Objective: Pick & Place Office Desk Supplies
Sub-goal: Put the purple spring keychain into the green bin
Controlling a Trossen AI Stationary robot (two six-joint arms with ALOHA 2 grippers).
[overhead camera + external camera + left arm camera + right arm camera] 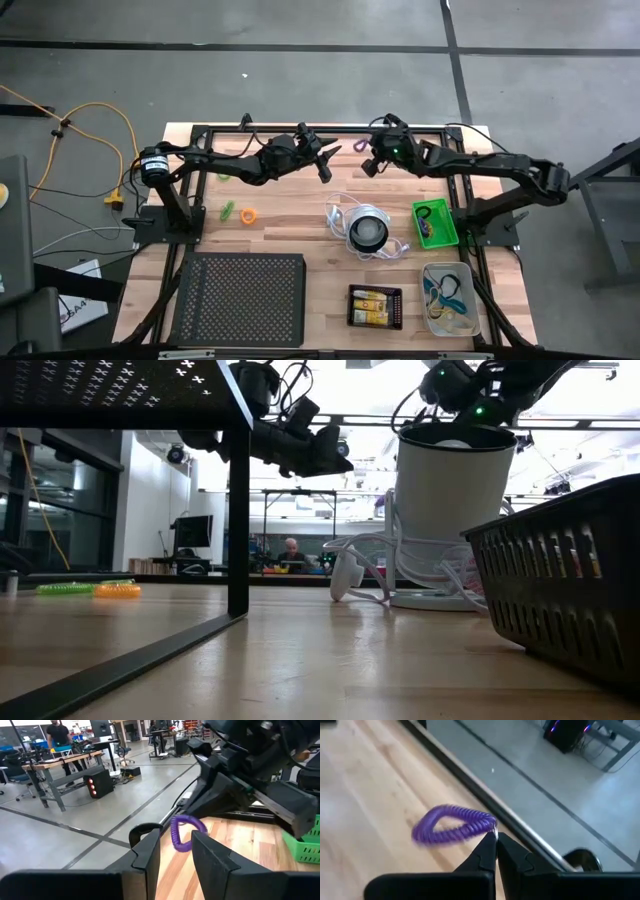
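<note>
My right gripper [495, 840] is shut on a purple coiled loop [451, 822], high over the table's far edge [357, 143]. My left gripper [175, 852] is open and faces it from the table's left [328, 156]. The purple loop [184, 831] shows just past the gap between its fingertips, and I cannot tell whether they touch it. A green loop [228, 210] and an orange loop [247, 215] lie flat on the wood at the left. Yellow-and-white packs [374, 305] lie in the black tray. Cords [446, 290] fill the clear tray. My right gripper pinches the purple loop by one end of its coil [487, 824], only at the fingertips [489, 842]. The rest of the loop sticks out ahead of the fingers. In the left wrist view it hangs below the gripper, clear of the wood.
A round white-and-black object with a white cord [367, 230] stands mid-table. The green tray [444, 208] sits to its right, the clear tray [468, 318] near the right corner. A black perforated box [240, 298] fills the near left. A black frame rail runs along the far edge [280, 128].
</note>
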